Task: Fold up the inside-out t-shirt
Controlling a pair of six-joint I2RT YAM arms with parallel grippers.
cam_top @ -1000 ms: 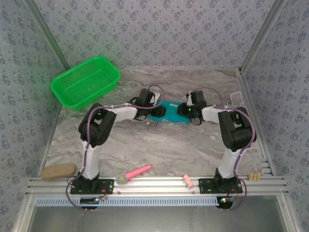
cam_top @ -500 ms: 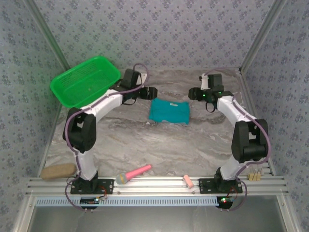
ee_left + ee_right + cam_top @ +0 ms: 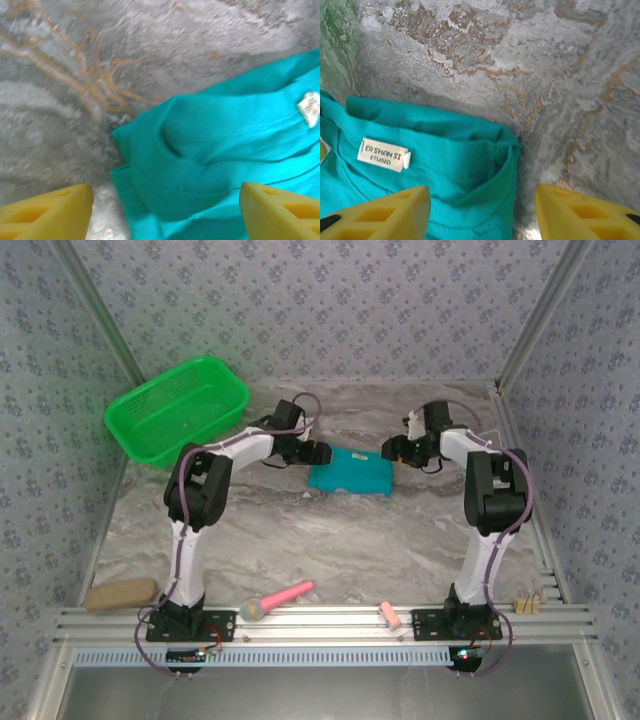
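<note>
Both arms have swung inward since half a second ago, when they stood a little farther from the cloth, and each now sits at a far corner of the t-shirt [image 3: 350, 472]. It lies as a compact teal rectangle on the marble table [image 3: 330, 540], between the left pincer [image 3: 312, 452] and the right pincer [image 3: 388, 450]. In the left wrist view the left pincer [image 3: 165, 214] is spread wide. A folded corner of the t-shirt [image 3: 225, 160] lies between its yellow fingers [image 3: 50, 210] and reaches under the right-hand one, while bare marble lies by the left-hand one. A small white label [image 3: 310, 106] shows on the cloth ahead of that right-hand finger. The right pincer [image 3: 480, 215] is partly open. A corner of the t-shirt [image 3: 420, 180] lies between its fingers [image 3: 375, 212] and runs past the left-hand one, with the label [image 3: 383, 154] just ahead of it and bare marble ahead of the other. Whether any finger touches the cloth cannot be told. Beyond the left pincer, away from the shirt, stands a green basket [image 3: 178, 408]. Well behind both pincers, near the arm bases, lie a tan sponge [image 3: 120, 593], a pink-handled tool [image 3: 278, 598] and a small pink piece [image 3: 389, 615].
</note>
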